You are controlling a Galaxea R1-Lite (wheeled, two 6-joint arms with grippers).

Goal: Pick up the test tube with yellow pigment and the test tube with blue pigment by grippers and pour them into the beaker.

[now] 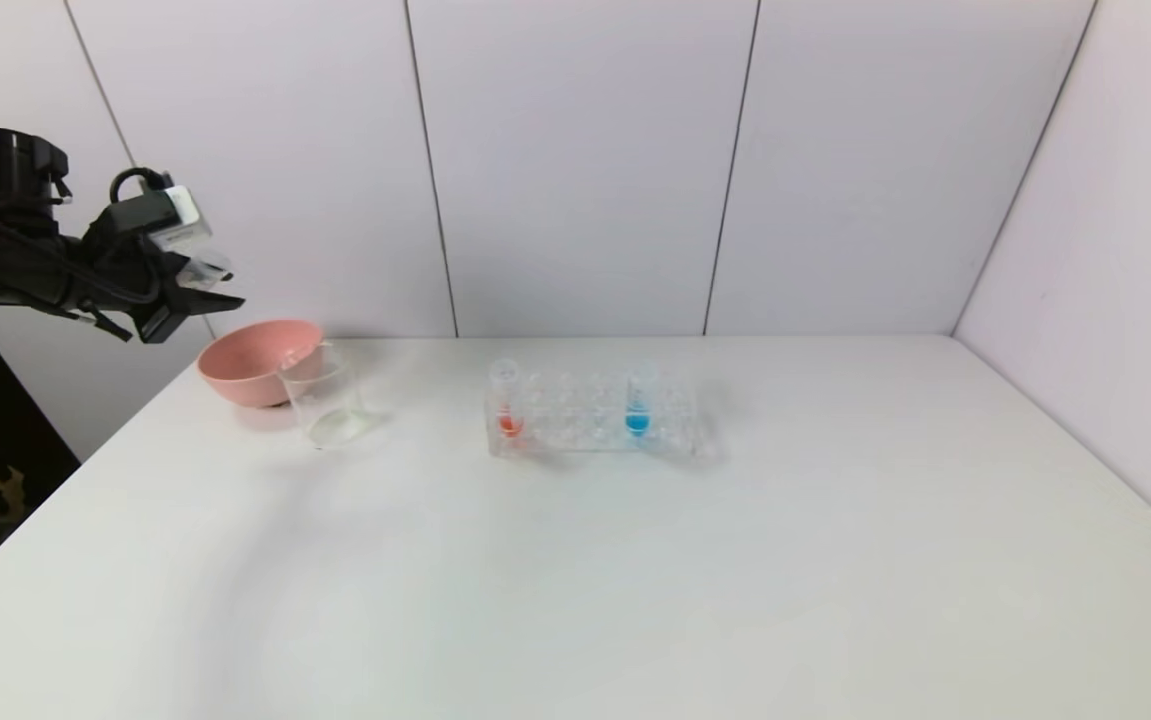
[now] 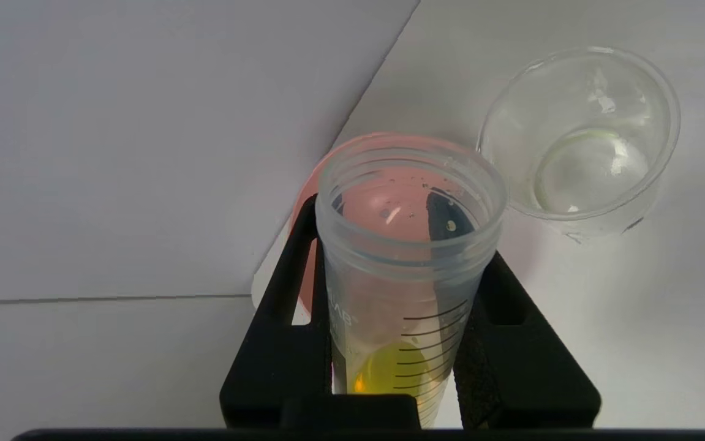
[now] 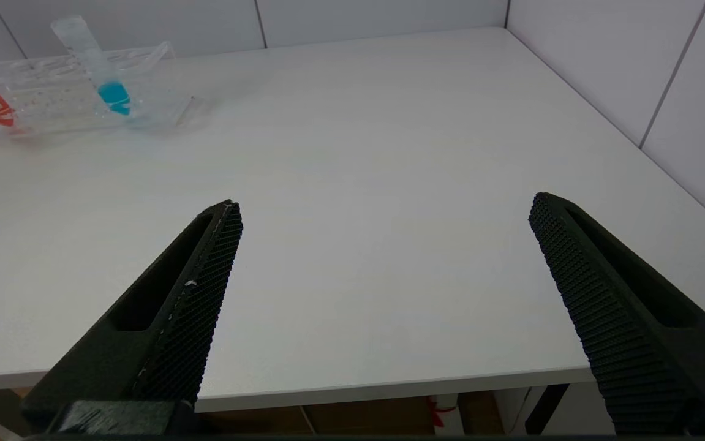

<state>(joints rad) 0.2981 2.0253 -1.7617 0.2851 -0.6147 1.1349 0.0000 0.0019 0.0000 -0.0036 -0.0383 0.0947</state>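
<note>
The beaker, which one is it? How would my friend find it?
Look at the left end of the white table, near the wall. A pink bowl sits there, and the beaker stands right beside it. It is see-through glass with straight sides, taller and narrower than the bowl.

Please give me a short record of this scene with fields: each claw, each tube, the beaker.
left claw: shut on yellow tube, raised above pink bowl
right claw: open, holds nothing, over table edge
blue tube: in rack
red tube: in rack
beaker: beside bowl, no colour inside
</note>
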